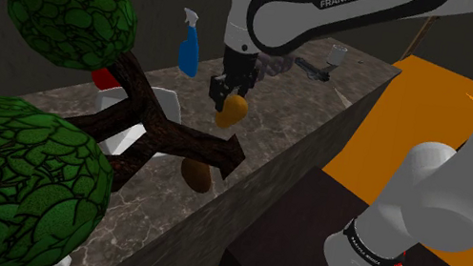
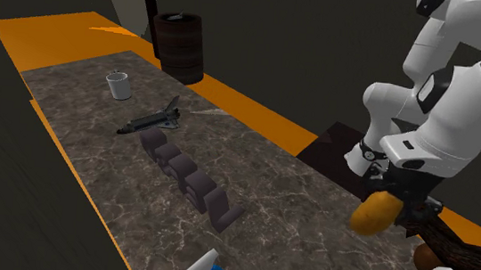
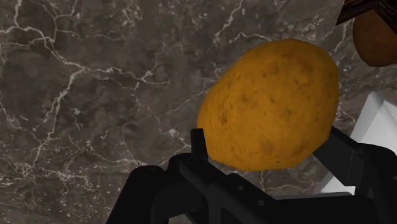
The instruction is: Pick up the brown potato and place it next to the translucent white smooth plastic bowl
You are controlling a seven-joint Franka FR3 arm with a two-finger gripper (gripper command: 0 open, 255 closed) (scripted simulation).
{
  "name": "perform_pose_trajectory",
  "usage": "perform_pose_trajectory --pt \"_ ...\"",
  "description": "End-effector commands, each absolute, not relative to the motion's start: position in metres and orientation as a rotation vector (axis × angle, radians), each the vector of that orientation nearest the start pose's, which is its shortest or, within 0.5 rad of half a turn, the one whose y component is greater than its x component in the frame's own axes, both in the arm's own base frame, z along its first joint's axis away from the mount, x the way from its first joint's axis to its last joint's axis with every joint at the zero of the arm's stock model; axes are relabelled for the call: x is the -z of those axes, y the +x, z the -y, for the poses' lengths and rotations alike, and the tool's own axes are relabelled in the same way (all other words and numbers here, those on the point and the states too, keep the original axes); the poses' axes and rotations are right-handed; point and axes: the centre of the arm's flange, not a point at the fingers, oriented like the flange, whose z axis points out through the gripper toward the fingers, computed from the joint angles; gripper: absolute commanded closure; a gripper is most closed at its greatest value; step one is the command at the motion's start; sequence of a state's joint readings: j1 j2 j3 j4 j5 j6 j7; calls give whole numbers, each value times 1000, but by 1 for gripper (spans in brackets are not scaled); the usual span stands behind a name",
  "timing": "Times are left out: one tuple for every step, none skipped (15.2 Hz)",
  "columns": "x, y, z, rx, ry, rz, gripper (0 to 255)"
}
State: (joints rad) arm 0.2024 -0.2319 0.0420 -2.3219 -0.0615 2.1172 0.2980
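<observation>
My black gripper [image 1: 229, 95] hangs over the marble countertop [image 1: 295, 117], shut on an orange-brown potato [image 1: 234, 111]. In the wrist view the potato [image 3: 270, 114] sits clasped between the two fingers [image 3: 198, 145], lifted off the marble. The second exterior view has the gripper [image 2: 391, 199] with the potato [image 2: 374, 214] near that view's right edge. The small white bowl [image 1: 337, 54] stands at the counter's far end, well away from the potato. In the second exterior view the bowl [image 2: 119, 84] is at the upper left.
A darker brown lump [image 1: 198, 174] lies under a tree branch [image 1: 176, 135] near the gripper. A toy space shuttle [image 2: 152, 119] and a grey ridged block [image 2: 190, 177] lie between gripper and bowl. A blue spray bottle [image 1: 189, 48] and a white object [image 1: 167, 107] stand nearby.
</observation>
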Motion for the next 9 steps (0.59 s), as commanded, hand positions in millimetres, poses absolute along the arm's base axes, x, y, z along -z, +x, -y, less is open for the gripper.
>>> perform_pose_trajectory --pt "-426 460 -112 69 -3194 -37 255" --pt "-421 460 -112 69 -3194 -37 255" --pt "-415 460 -112 69 -3194 -37 255" --pt "-410 460 -112 69 -3194 -37 255" --pt "-405 460 -112 69 -3194 -37 255" --pt "-399 460 -112 69 -3194 -37 255" --pt "-394 460 -112 69 -3194 -37 255" --pt "-389 460 -112 69 -3194 -37 255" --pt "-384 460 -112 69 -3194 -37 255"
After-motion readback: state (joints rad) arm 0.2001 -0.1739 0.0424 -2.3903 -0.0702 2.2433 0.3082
